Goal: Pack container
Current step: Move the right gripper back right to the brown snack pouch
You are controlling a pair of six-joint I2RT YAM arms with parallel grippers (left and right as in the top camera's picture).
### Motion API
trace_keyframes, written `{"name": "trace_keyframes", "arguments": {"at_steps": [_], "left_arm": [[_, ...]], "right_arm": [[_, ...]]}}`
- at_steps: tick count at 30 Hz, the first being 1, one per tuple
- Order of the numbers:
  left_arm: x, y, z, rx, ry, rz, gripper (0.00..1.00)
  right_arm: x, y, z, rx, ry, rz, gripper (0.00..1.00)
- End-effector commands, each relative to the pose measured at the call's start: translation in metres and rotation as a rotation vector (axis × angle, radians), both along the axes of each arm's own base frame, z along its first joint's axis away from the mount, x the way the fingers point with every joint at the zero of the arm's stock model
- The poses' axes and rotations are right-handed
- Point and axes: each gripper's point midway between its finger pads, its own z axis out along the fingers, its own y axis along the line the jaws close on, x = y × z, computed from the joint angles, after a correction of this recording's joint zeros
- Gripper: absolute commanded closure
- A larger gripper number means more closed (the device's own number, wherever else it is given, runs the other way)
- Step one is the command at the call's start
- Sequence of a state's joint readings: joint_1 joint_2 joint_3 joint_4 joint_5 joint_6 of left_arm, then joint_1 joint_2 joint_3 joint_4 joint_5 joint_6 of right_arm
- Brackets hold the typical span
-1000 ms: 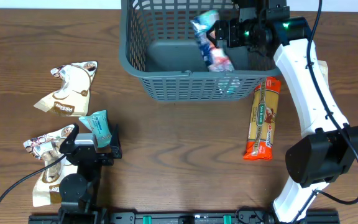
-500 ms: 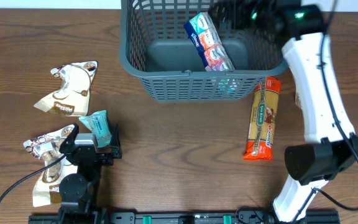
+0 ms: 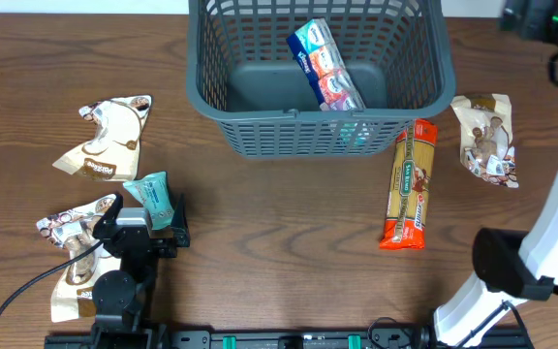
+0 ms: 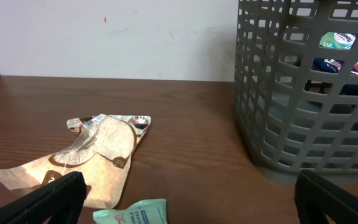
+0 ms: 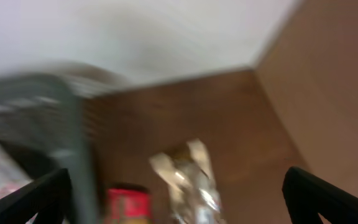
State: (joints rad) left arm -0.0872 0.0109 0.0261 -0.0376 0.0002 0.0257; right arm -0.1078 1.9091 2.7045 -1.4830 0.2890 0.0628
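Container (image 3: 223, 124): dark grey-blue lattice basket, top centre of overhead, upright on the wood table (image 3: 279, 271). In L wrist view its slotted wall fills the right side.
Inside: blue/white/red packet (image 3: 325, 66) lies diagonally, right of centre on the floor. A teal-and-white item (image 3: 357, 133) shows through the front slots near the lower right corner — can't tell what it is.
Just beside: orange spaghetti pack (image 3: 410, 184) lies lengthwise below the basket's front-right corner, top end right at the wall; contact unclear.
Further right: right pouch (image 3: 485, 139), brown-white, flat on the table, apart from the pasta and the basket.
Left side: mid-left pouch (image 3: 109, 138), brown-white, well apart from the basket. Lower-left pouch (image 3: 71, 254) is partly under the L arm (image 3: 124, 281). Small teal packet (image 3: 153, 197) sits between the two.
L gripper (image 4: 188, 186): lower left of overhead, well above the table, fingers spread wide, nothing between them — released.
R gripper (image 5: 178, 177): at upper right corner of overhead, outside the basket, partly cut by the frame. Wrist view is blurred, but the fingers sit far apart at the bottom corners, empty.
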Motion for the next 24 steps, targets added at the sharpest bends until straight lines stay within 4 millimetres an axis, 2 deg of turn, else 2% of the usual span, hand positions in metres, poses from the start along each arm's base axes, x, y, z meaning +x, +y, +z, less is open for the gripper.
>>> {"name": "trace_keyframes", "arguments": {"at_steps": [1, 9, 11, 13, 15, 18, 24], "left_arm": [[-0.001, 0.001, -0.018, 0.004, 0.051, 0.005, 0.01], [-0.001, 0.001, -0.018, 0.004, 0.051, 0.005, 0.01], [-0.001, 0.001, -0.018, 0.004, 0.051, 0.005, 0.01], [-0.001, 0.001, -0.018, 0.004, 0.051, 0.005, 0.01], [-0.001, 0.001, -0.018, 0.004, 0.051, 0.005, 0.01], [-0.001, 0.001, -0.018, 0.004, 0.051, 0.005, 0.01], [-0.001, 0.0, -0.018, 0.004, 0.051, 0.004, 0.01]], "right_arm": [[0.008, -0.027, -0.045, 0.016, 0.14, -0.007, 0.01], [0.016, -0.061, -0.146, 0.108, 0.358, -0.03, 0.01], [0.011, -0.055, -0.181, 0.117, 0.466, 0.059, 0.01], [0.006, -0.043, -0.206, 0.142, 0.539, 0.151, 0.01], [0.002, -0.039, -0.231, 0.166, 0.593, 0.179, 0.09], [-0.003, -0.04, -0.26, 0.173, 0.645, 0.171, 0.15], [-0.008, -0.057, -0.301, 0.104, 0.692, 0.125, 0.12]]}}
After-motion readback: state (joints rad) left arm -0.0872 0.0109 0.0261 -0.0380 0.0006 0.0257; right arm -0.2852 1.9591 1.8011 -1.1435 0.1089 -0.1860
